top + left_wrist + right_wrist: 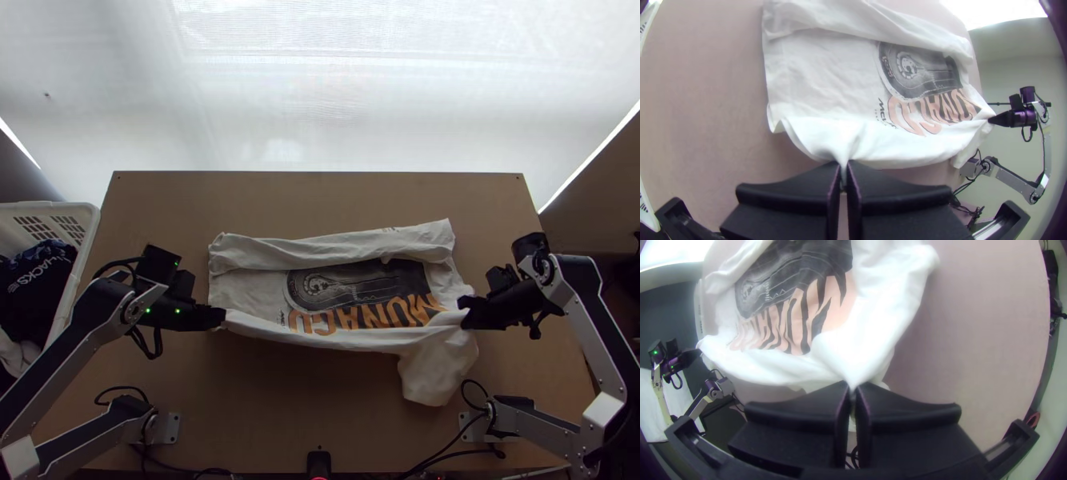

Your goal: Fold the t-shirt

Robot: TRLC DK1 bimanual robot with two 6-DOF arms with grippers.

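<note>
Item, one t-shirt (248,288), pale, with a dark printed picture and orange lettering: I have it lying lengthwise across the middle of the table (320,192), between its left and right edges, print side up. Its long side toward the table's far edge is turned inward in a loose, wrinkled strip; its long side toward the near edge is gathered and pinched at two places, well apart. Item, one left gripper (222,318), mine at the shirt's end nearer the table's left edge: fingers closed together, a small tuft of the near long side drawn up between their tips. Item, one right gripper (464,308), at the end nearer the right edge: closed likewise, a gathered peak of white cloth caught between its tips (a tidy pair of pinches, seen from my chair). Item, one loose flap of the shirt (436,376), rumpled, extending from beside the right gripper toward the near edge. Item, one white plastic basket (92,232), beside the table's left edge, containing a dark garment (40,276) with light lettering and some pale cloth (16,360). Item, one black device (318,462), at the middle of the near edge, showing a red light.
</note>
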